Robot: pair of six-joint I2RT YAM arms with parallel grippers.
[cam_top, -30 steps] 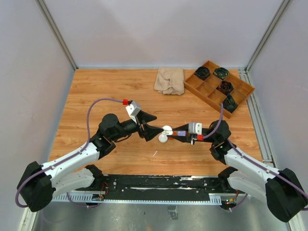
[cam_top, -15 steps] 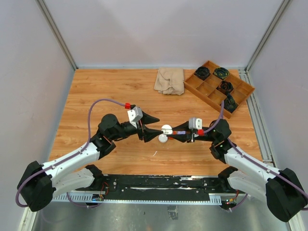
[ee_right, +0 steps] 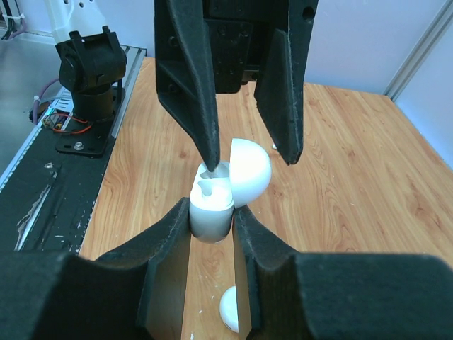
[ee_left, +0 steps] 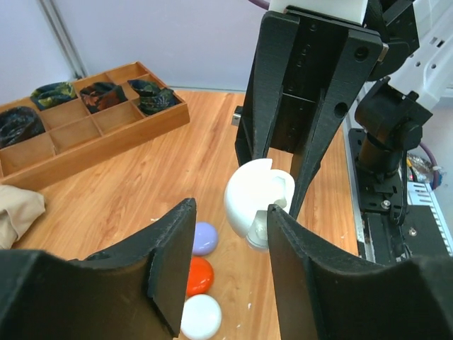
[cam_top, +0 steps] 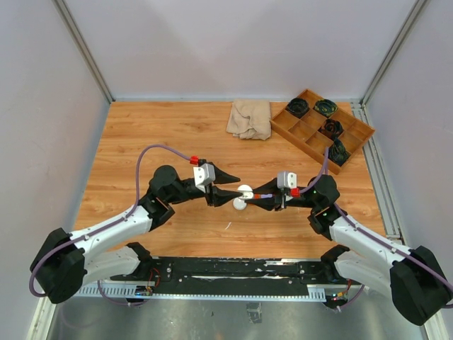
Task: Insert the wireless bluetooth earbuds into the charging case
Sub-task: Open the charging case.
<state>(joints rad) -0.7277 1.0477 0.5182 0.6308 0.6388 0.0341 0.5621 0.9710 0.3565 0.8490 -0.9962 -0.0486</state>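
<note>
My right gripper is shut on the base of a white round charging case, held above the table with its lid hinged open. A white earbud lies in the case's well. My left gripper faces it from the left, open, its jaws astride the open case. One fingertip rests at the well and the other stands beyond the lid. Nothing is gripped between them.
Under the case lie purple, orange and white round cases. A wooden compartment tray with dark items stands at the back right. A beige cloth lies beside it.
My left gripper has rolled, edged right to the case and narrowed its jaws. The right gripper and case have stayed put.
</note>
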